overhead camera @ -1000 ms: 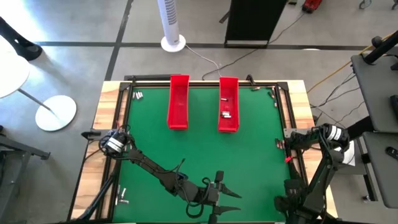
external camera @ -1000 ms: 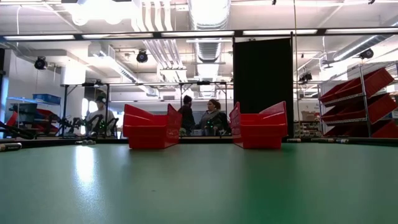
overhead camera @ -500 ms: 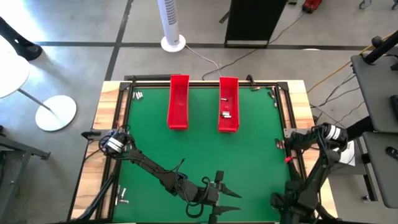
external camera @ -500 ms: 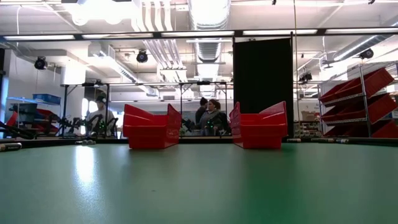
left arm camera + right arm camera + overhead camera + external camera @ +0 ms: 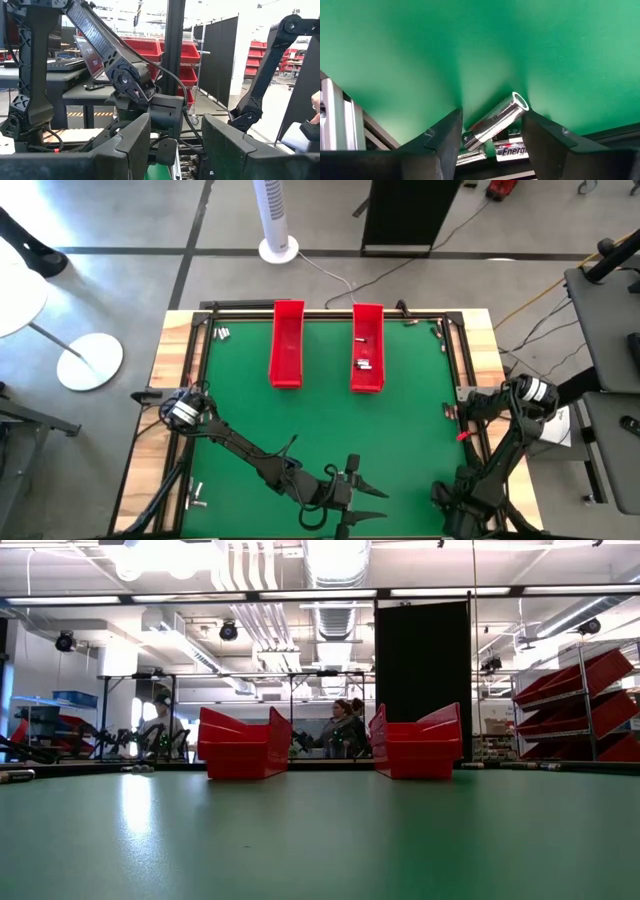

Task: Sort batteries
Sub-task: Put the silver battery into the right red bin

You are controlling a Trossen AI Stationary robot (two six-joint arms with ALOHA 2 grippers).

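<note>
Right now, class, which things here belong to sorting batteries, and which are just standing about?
Belonging:
- battery between the right hand's fingers
- batteries in the right red tray
- left red tray

Standing about:
- white fan
- black screen
- people behind

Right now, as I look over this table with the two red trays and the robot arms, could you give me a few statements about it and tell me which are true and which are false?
1. Two red trays stand side by side at the far end of the green mat. True.
2. Both trays hold batteries. False: only the right-hand tray shows batteries; the other looks bare.
3. A silvery battery lies between the fingers of the right end effector. True.
4. The left end effector carries a battery. False: its open fingers are empty, hovering near the mat's front edge.
5. Some loose batteries lie by the mat's far left corner. True.
6. The room behind the table is deserted. False: people show there in the low view.
</note>
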